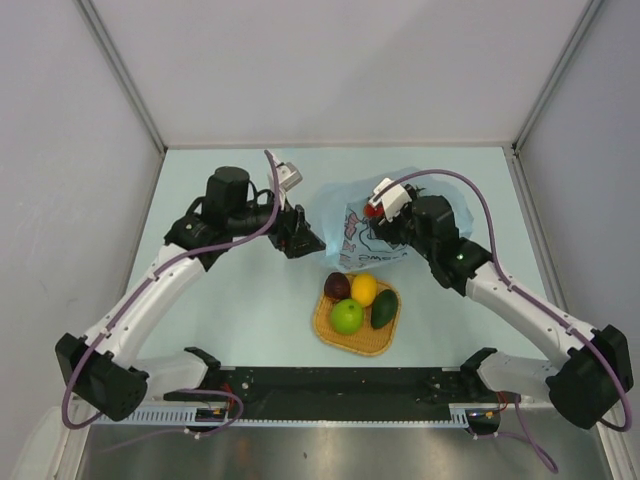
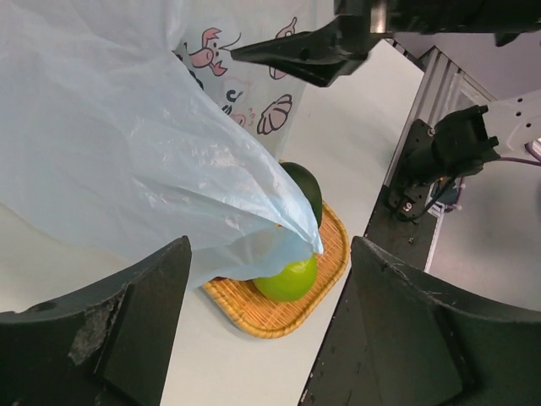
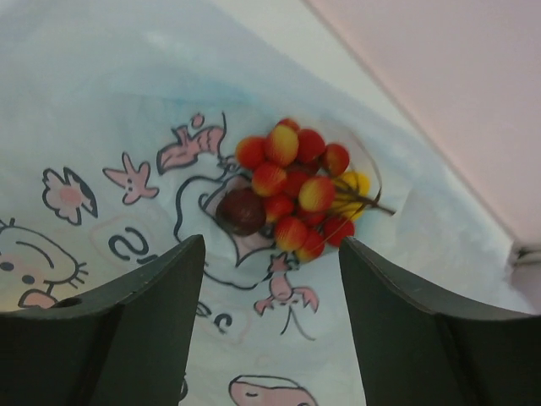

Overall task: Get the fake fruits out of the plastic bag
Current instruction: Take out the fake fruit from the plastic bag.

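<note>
My right pincer (image 3: 270, 245) wide open, empty. Berries (image 3: 300, 190) and plum (image 3: 243, 211) lie straight ahead, centred, in the bag (image 3: 101, 101). Left pincer (image 2: 270, 245) open too, farther off.

A lab enclosure of white panels (image 1: 340, 70) and aluminium posts (image 1: 122, 75).
</note>
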Controlling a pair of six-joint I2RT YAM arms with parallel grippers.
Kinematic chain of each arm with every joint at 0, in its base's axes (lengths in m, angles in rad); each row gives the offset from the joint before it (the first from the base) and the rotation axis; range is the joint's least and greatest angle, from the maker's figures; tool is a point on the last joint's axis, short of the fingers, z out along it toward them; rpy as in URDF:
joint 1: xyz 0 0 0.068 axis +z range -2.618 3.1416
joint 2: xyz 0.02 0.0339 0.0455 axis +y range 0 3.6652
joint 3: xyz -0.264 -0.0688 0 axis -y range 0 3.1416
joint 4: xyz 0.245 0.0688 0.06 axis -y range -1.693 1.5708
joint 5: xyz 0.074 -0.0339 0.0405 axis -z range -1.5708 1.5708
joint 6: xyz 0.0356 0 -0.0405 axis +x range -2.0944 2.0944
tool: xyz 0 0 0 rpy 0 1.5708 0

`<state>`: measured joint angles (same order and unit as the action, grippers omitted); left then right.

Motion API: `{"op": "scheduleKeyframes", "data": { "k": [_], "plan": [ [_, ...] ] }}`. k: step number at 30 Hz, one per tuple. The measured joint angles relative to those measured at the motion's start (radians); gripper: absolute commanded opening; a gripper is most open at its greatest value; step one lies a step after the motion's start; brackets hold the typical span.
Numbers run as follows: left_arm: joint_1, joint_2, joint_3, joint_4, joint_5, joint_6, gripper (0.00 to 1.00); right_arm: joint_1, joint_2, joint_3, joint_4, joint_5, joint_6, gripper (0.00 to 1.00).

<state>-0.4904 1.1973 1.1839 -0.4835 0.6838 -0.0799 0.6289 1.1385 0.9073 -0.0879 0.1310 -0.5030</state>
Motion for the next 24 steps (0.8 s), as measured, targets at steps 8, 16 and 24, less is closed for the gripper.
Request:
{"op": "scheduleKeyframes", "data": {
  "k": [8,16,24],
  "plan": [
    [-0.022,0.09,-0.002,0.033,-0.006,-0.032,0.8,-0.053,0.059,0.0,-0.037,-0.017,0.149,0.63],
    [-0.06,0.264,0.059,0.057,-0.028,-0.074,0.0,-0.078,0.214,0.021,-0.026,-0.026,0.198,0.61],
    [-0.069,0.221,0.021,0.081,-0.045,-0.06,0.0,-0.12,0.251,-0.015,0.016,-0.069,0.27,0.6]
  ]
}}
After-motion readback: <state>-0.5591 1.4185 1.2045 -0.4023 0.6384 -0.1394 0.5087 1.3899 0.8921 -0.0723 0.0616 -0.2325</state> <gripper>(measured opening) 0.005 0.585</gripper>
